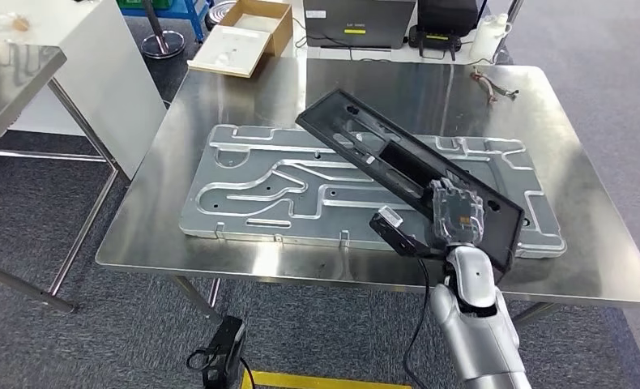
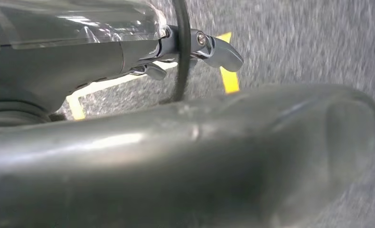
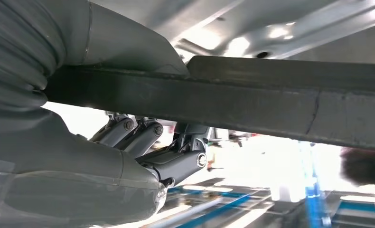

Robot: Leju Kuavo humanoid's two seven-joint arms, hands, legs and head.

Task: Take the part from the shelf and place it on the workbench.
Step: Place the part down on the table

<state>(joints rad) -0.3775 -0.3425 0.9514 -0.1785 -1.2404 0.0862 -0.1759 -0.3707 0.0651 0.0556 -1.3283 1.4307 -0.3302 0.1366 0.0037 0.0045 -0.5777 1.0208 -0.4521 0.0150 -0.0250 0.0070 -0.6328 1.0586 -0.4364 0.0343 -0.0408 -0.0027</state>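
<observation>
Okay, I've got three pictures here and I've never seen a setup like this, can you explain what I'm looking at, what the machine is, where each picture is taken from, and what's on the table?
This is a humanoid robot with two silver arms. The wide picture is its own view from high on its body, looking down at a steel workbench. The right hand grips one end of a long black part, which slants over a large grey metal plate with pressed grooves lying flat on the bench. Whether the part's far end touches the plate is unclear.

The other two pictures come from cameras at the wrists and are turned. The right wrist view shows the same black part close up, with the hand's thumb above it and dark fingers below. The left wrist view shows the left hand above grey floor carpet with yellow tape.
</observation>
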